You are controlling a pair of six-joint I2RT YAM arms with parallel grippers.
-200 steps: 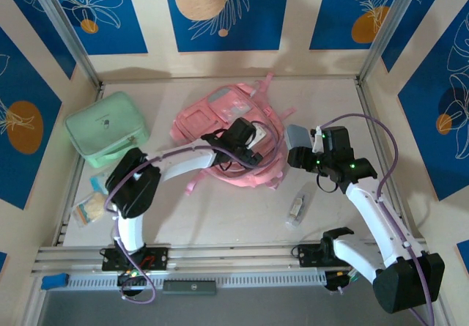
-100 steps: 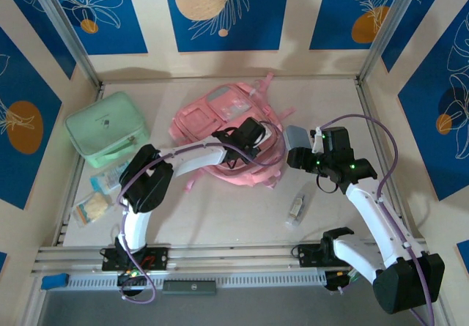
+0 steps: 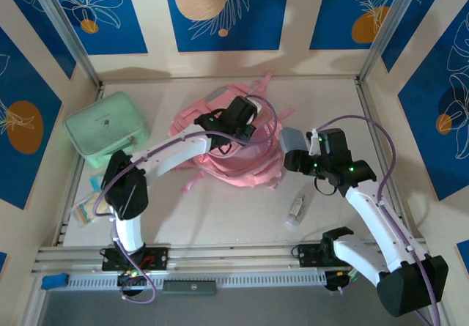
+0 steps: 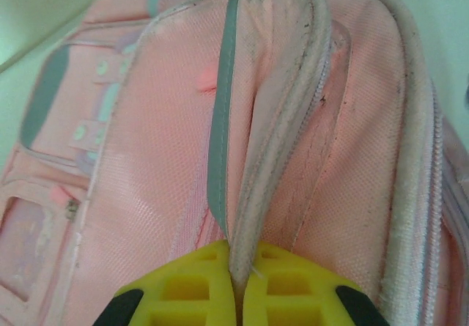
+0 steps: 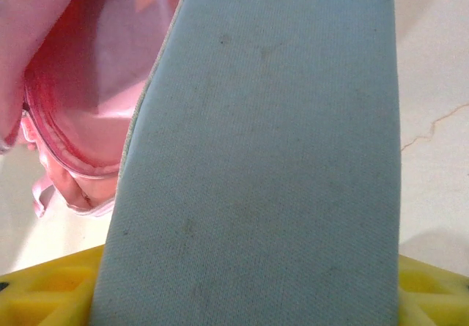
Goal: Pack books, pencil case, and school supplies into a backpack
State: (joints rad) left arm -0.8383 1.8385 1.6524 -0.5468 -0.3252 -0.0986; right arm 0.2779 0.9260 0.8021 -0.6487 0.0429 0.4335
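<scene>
The left gripper point(image 4: 236, 278) was pinched shut on the backpack's point(image 3: 192, 119) rim while the right gripper point(image 3: 297, 152) clamped the pencil case point(image 3: 291, 138) at the bag's 3 o'clock, and if that thin rim slipped free, the mouth could have sagged closed against the case.

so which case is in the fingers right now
The small grey-blue pencil case, held by the right fingers; the bigger mint-green case sits untouched at the left.

You've got a pale beige worktop point(image 3: 220, 216), w/ a hairline crack point(image 5: 432, 124) visible in the right wrist view. Cream walls point(image 3: 220, 62) on three sides carry blue panels point(image 3: 220, 11) w/ white leaf outlines & tan/orange discs. Alu posts point(image 3: 66, 36) stand at the back corners, and a metal rail point(image 3: 234, 254) runs along the near edge. Light's even.
</scene>
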